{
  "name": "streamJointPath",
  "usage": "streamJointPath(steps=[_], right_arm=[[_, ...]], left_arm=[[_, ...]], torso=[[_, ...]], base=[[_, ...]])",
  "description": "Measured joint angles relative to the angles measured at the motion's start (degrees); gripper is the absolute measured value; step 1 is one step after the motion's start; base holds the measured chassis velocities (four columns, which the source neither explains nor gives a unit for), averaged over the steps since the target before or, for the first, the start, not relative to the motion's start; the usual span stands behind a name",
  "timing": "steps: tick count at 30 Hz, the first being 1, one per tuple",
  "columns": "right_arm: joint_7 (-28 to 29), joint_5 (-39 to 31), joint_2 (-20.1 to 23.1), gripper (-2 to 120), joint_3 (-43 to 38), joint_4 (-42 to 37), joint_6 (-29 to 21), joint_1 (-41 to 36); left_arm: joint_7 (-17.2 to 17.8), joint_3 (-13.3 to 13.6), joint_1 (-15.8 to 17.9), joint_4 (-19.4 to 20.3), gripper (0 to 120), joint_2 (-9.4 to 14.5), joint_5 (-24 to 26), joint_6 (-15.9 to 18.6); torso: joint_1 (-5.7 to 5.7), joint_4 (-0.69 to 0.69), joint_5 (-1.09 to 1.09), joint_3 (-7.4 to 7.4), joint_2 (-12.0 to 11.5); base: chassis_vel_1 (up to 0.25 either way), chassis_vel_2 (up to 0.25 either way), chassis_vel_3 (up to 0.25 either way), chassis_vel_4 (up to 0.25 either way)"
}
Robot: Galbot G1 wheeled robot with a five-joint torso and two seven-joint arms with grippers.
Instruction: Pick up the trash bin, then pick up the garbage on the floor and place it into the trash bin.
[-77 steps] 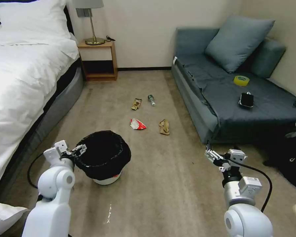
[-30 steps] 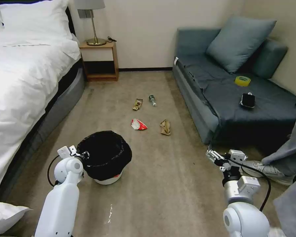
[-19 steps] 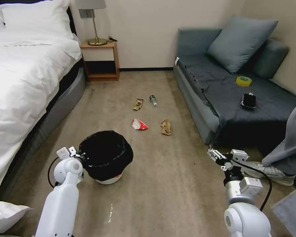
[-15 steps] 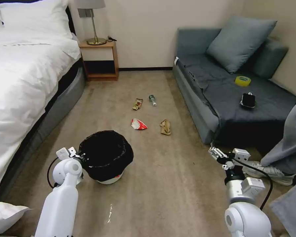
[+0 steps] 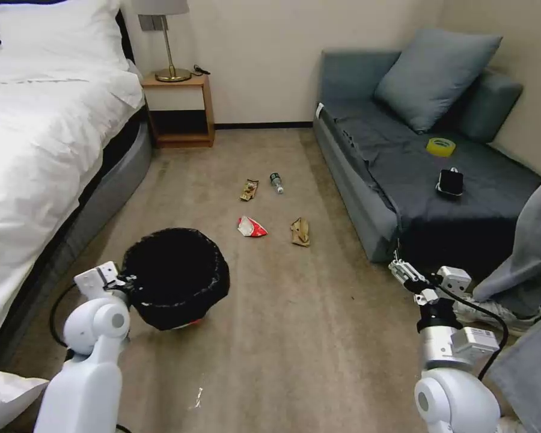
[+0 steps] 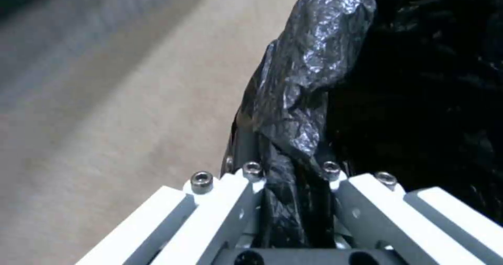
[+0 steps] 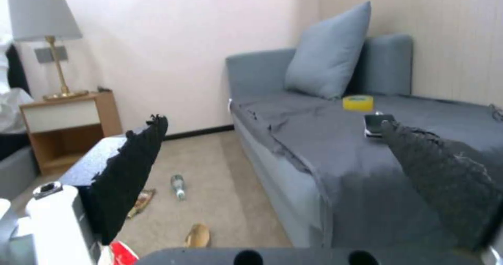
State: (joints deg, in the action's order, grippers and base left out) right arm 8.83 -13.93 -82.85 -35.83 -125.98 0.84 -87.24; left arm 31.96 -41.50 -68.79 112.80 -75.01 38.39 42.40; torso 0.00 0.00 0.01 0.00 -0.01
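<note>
Bin (image 5: 175,276): pinched at rim by left gripper (image 5: 128,282), seemingly lifted and tilted. Garbage (image 5: 252,227): four pieces on floor, well ahead of spread right gripper (image 5: 403,272), none binned.

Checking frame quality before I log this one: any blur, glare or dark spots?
Head view: sharp, evenly lit, trash bin interior pure black. Left wrist view: floor blurred, sheen on the bin's black bag by the left gripper. Right wrist view: soft throughout, right gripper fingers dark and blurred.
</note>
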Motion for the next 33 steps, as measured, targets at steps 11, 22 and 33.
streamJointPath(steps=[11, 22, 33], right_arm=[[-3.83, -2.4, 1.35, 100, 0.02, 0.36, 2.73, -0.65], [-6.08, -2.26, 1.05, 100, 0.97, 1.29, 4.77, -1.0], [-6.43, -1.97, 1.0, 100, 1.0, 1.33, 5.23, -1.62]], left_arm=[[-2.26, -3.03, -10.21, 7.36, 3, -1.64, -4.94, -0.1], [-3.01, -5.09, -11.38, 8.7, 3, -2.45, -5.41, -0.16], [-3.33, -5.96, -10.36, 8.08, 3, -2.39, -5.23, -0.25]], torso=[[0.0, 0.01, -0.01, 0.0, 0.01], [-0.01, 0.0, -0.01, -0.01, 0.02], [0.0, 0.0, 0.0, 0.0, 0.02]], base=[[0.0, 0.0, 0.0, 0.0], [-0.017, 0.018, 0.023, -0.012], [-0.183, 0.182, 0.196, -0.206]])
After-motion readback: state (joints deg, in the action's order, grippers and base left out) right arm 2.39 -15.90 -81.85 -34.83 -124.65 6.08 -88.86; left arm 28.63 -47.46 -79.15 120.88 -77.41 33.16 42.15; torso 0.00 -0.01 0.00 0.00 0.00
